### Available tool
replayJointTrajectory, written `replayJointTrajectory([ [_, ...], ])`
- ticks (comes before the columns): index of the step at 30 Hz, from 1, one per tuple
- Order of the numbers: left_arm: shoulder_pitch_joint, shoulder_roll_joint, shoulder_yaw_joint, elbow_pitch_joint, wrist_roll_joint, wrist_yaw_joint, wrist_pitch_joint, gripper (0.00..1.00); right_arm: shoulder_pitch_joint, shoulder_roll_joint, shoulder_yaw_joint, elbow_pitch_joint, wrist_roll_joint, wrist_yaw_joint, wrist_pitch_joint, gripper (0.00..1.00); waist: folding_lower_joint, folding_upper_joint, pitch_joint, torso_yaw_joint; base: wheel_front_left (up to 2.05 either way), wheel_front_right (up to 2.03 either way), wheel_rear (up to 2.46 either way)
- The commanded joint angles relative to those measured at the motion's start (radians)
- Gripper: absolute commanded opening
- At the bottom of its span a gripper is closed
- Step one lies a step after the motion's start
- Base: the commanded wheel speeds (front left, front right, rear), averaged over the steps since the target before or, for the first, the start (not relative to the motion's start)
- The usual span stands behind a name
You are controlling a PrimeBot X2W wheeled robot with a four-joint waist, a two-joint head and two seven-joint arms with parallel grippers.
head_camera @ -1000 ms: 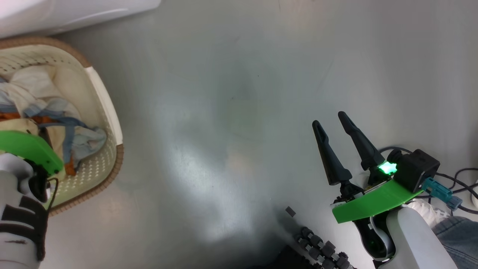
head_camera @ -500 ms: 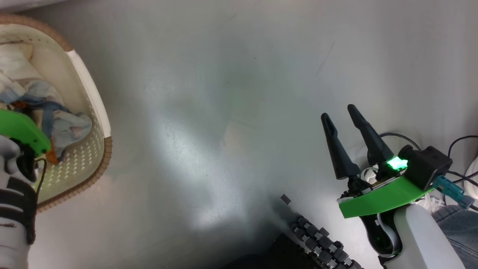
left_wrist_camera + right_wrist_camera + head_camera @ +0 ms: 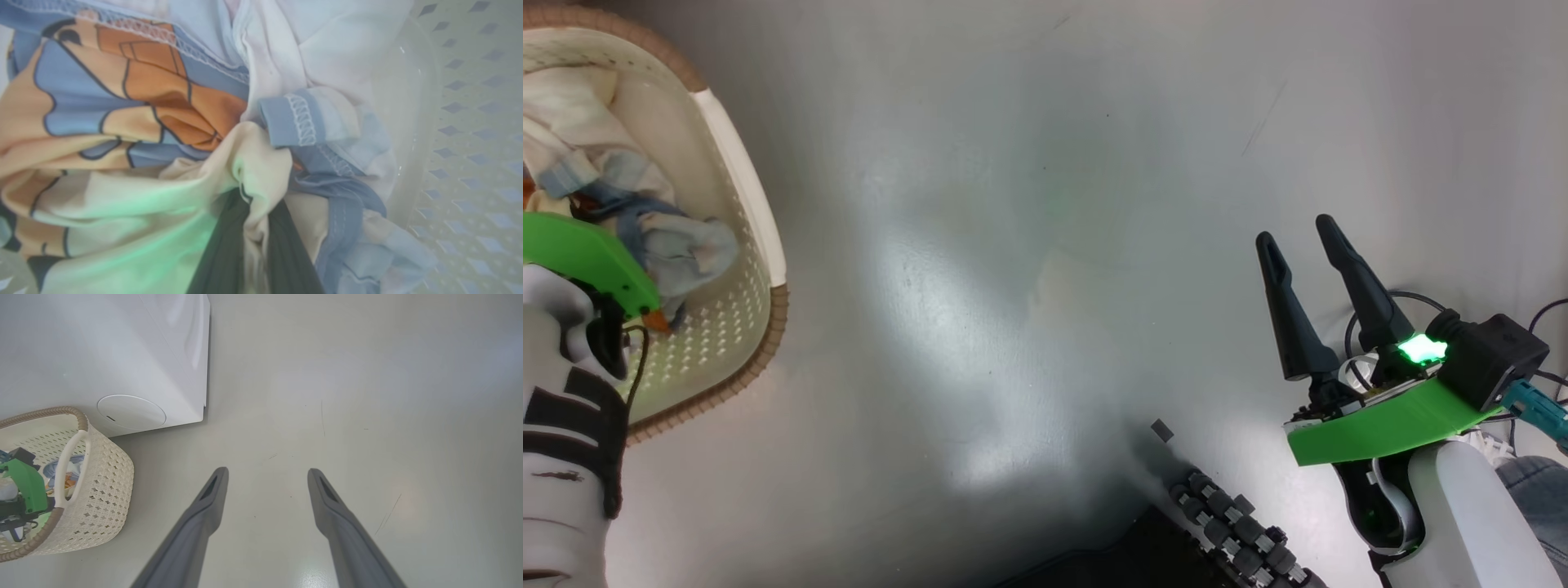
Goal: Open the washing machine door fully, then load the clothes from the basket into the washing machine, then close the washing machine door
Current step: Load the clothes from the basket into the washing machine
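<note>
The cream basket (image 3: 742, 194) with a brown rim stands on the floor at the left, holding the clothes (image 3: 682, 245) in light blue, orange and cream. My left arm reaches down into it, its fingers hidden under a green plate. In the left wrist view my left gripper (image 3: 253, 228) is shut on a fold of cream cloth (image 3: 261, 163) amid the clothes. My right gripper (image 3: 1297, 232) hovers open over bare floor at the right, empty (image 3: 267, 473). The white washing machine (image 3: 122, 355) stands behind the basket (image 3: 106, 486). The washing machine door is out of view.
Grey glossy floor (image 3: 1029, 204) stretches between the basket and my right arm. My dark ribbed base (image 3: 1233, 531) sits at the bottom edge. Cables (image 3: 1543, 314) and a person's denim-clad leg (image 3: 1535, 490) lie at the far right. A small dark square (image 3: 1161, 430) rests on the floor.
My left gripper's fingers have closed onto the cream cloth in the basket. The head camera has shifted, so the whole picture moved; the right gripper stays open.
</note>
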Motion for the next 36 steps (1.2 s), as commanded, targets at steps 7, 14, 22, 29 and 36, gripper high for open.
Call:
replayJointTrajectory([
  [7,0.031,0.003,0.016,-0.004,-0.020,-0.023,-0.078,0.00,0.029,-0.022,0.005,-0.010,-0.004,0.002,-0.012,1.00,0.0000,-0.0001,-0.016,0.023,0.00,0.00,0.00],
  [14,0.109,-0.027,0.035,-0.003,-0.057,-0.057,-0.169,0.00,0.025,-0.026,-0.008,0.003,-0.003,0.002,-0.012,1.00,0.0000,-0.0001,-0.095,0.069,0.00,0.00,0.00],
  [22,0.210,-0.065,0.061,-0.018,-0.096,-0.087,-0.233,0.00,0.047,-0.037,-0.027,0.013,-0.008,0.002,-0.012,1.00,0.0000,-0.0001,-0.218,0.126,0.00,0.00,0.00],
  [29,0.323,-0.093,0.088,-0.122,-0.111,-0.110,-0.242,0.00,0.081,-0.039,-0.027,0.025,-0.011,0.002,-0.012,1.00,0.0000,-0.0001,-0.340,0.163,0.00,0.00,0.00],
  [36,0.470,-0.128,0.113,-0.296,-0.087,-0.114,-0.242,0.00,0.125,-0.042,-0.016,0.043,-0.015,0.002,-0.012,1.00,0.0000,-0.0001,-0.470,0.190,0.00,0.00,0.00],
])
